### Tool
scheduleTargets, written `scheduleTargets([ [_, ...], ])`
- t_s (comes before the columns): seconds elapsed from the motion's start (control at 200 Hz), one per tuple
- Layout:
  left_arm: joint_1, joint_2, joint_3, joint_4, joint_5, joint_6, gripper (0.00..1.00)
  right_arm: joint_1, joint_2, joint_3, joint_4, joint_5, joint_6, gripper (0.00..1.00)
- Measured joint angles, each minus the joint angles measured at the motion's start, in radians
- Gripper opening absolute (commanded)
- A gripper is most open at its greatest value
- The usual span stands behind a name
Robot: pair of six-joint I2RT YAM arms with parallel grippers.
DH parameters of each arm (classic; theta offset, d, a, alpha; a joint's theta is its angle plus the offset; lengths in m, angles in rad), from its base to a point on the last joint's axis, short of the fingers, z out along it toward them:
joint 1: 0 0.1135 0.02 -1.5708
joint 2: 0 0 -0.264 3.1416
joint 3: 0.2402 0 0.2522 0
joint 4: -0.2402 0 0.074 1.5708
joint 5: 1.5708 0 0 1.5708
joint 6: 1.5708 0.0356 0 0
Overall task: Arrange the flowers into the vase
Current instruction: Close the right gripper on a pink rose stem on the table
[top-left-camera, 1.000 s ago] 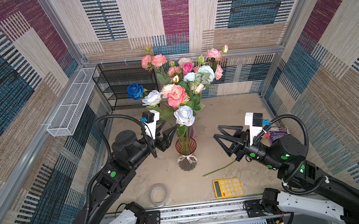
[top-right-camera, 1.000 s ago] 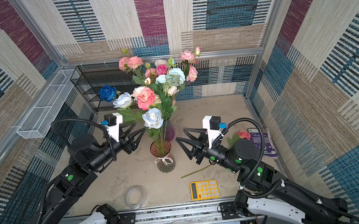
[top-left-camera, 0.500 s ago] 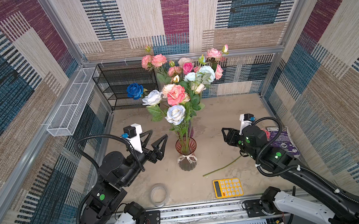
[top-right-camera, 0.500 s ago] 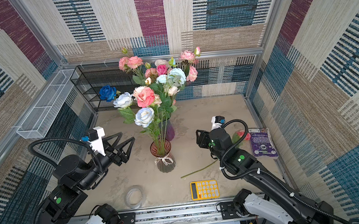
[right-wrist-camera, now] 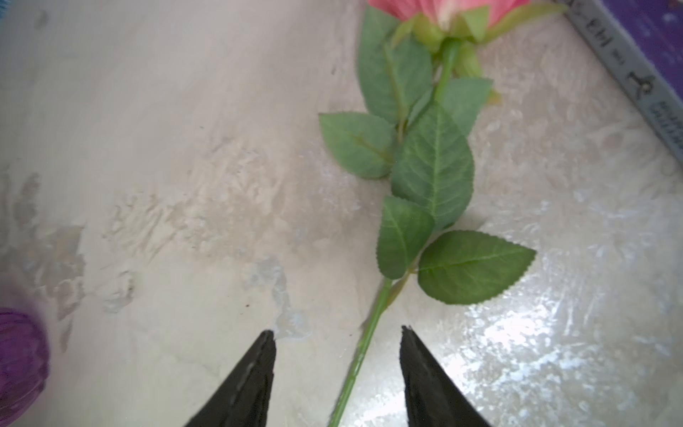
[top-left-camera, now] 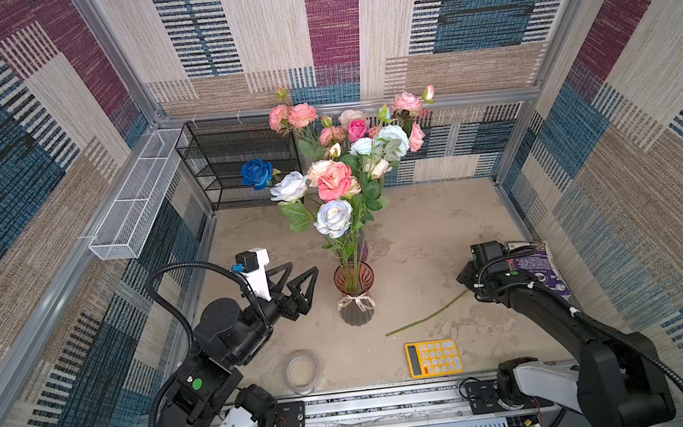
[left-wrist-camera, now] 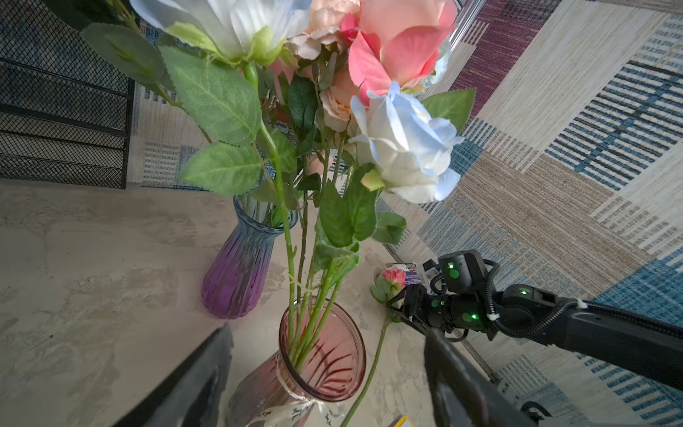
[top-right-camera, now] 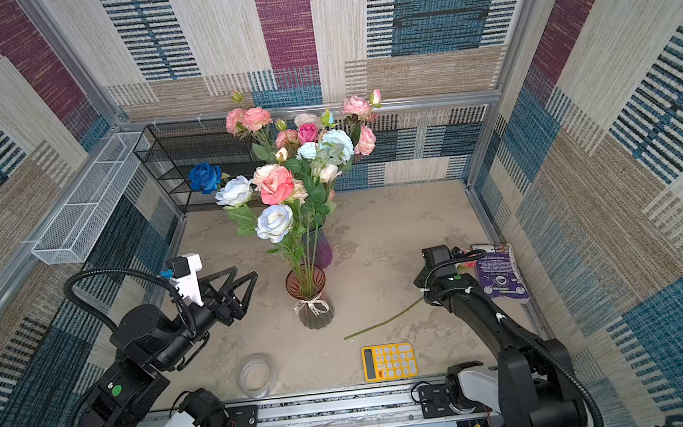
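The flowers (top-left-camera: pixel 335 179) stand as a bouquet of pink, peach, white and blue roses. Some stems sit in a pinkish glass vase (top-left-camera: pixel 354 292) with a ribbon, others in a purple vase (left-wrist-camera: pixel 240 266) behind it. My left gripper (top-left-camera: pixel 303 282) hangs open and empty left of the pinkish vase (left-wrist-camera: pixel 321 355). One loose pink rose (right-wrist-camera: pixel 432 166) lies on the table at the right, its stem (top-left-camera: pixel 427 318) pointing toward the front. My right gripper (right-wrist-camera: pixel 336 332) is open low over it, one finger on each side of the stem, not touching it.
A yellow calculator (top-left-camera: pixel 433 357) and a clear tape roll (top-left-camera: pixel 302 370) lie near the front edge. A purple book (top-left-camera: pixel 538 268) lies by the right wall beside the loose rose. A black mesh shelf (top-left-camera: pixel 239 160) and a white wire basket (top-left-camera: pixel 134 197) stand at the back left.
My left gripper opened wider and drew back to the left. My right arm swung right and dropped over the loose rose's stem.
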State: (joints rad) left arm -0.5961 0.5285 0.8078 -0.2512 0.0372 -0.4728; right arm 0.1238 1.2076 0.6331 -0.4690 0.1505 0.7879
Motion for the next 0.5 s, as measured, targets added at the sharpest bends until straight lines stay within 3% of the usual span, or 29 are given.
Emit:
scheduleTargets([
  [0.25,0.000,-0.008,0.000,-0.004,0.022,-0.010,0.82,-0.013,0.126,0.026,-0.032,0.007,0.000,0.49],
  [0.501,0.001,-0.032,-0.003,-0.006,0.022,-0.020,0.82,-0.013,0.253,0.087,-0.051,-0.008,-0.005,0.34],
])
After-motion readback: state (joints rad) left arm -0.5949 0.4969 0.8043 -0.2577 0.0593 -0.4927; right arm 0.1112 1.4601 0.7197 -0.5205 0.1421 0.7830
